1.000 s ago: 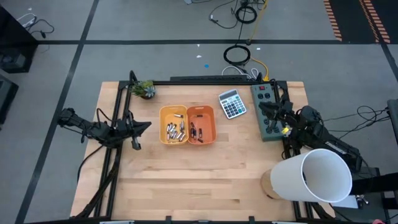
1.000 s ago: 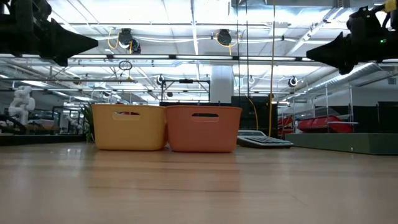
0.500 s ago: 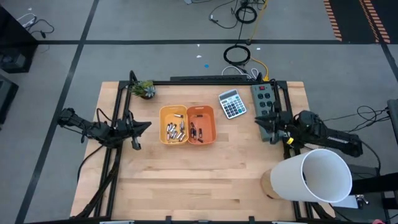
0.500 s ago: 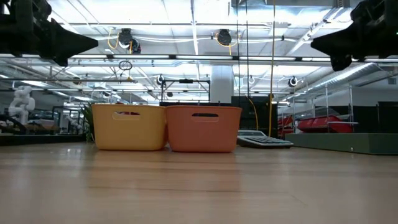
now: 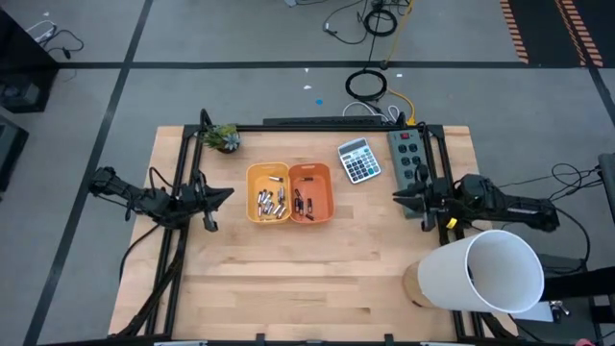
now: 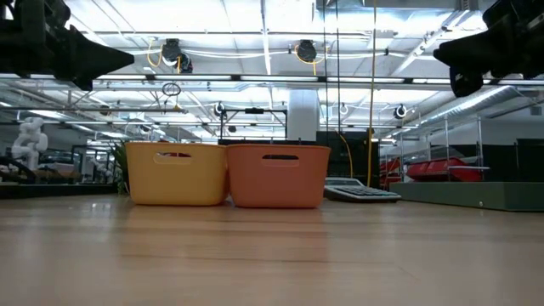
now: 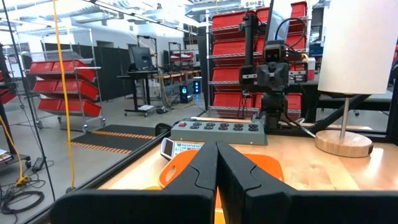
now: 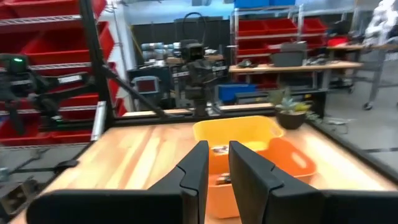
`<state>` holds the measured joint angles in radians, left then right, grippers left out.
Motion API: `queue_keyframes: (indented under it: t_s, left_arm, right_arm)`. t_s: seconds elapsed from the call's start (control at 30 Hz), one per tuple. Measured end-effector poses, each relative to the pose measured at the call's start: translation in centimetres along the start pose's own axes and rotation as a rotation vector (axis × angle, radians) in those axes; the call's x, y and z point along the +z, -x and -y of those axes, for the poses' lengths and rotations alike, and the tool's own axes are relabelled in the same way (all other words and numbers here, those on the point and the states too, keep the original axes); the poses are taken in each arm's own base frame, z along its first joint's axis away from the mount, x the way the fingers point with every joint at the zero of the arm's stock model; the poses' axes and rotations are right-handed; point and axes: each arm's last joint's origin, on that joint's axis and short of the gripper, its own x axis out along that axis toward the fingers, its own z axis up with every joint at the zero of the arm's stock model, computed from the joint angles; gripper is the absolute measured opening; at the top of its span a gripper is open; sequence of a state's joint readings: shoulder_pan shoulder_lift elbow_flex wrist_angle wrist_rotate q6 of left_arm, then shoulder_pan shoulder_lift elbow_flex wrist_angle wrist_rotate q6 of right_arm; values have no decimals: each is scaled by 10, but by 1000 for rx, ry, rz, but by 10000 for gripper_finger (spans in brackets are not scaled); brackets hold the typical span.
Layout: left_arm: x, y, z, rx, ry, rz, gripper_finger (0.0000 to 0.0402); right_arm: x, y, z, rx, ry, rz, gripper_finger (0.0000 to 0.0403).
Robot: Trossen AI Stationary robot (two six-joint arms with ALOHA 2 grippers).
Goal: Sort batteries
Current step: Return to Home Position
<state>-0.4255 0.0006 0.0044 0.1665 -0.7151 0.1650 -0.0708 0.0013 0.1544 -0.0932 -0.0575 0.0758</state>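
— High view, from the left: the left arm [image 5: 154, 200] hangs well left of the yellow bin [image 5: 252, 192], its jaws pressed shut on nothing.
— And the batteries?
— Silvery batteries [image 5: 271, 202] lie in the yellow bin, and dark batteries [image 5: 303, 204] lie in the orange bin [image 5: 330, 192] touching its right side. The right arm [image 5: 490, 197] sits well right of the yellow bin, with its jaws a narrow slit apart and empty.
— For homing, I'd keep it high above the tabletop [image 5: 288, 279] and swing it toward the front edge of the table.
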Motion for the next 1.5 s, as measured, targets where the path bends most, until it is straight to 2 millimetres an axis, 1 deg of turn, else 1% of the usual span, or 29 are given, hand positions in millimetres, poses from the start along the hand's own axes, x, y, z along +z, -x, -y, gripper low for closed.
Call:
queue_keyframes:
  t_s: [0.17,0.3,0.47,1.5]
  left_arm:
    - [0,0,0,0,0,0,9]
    - [0,0,0,0,0,0,9]
    - [0,0,0,0,0,0,9]
    - [0,0,0,0,1,1,9]
  right_arm:
    - [-15,-4,-3,112,-31,-21,55]
    - [-33,-9,-4,201,-18,12,55]
    - [-32,-9,-5,230,-14,12,55]
    - [-32,-9,-5,226,-22,5,54]
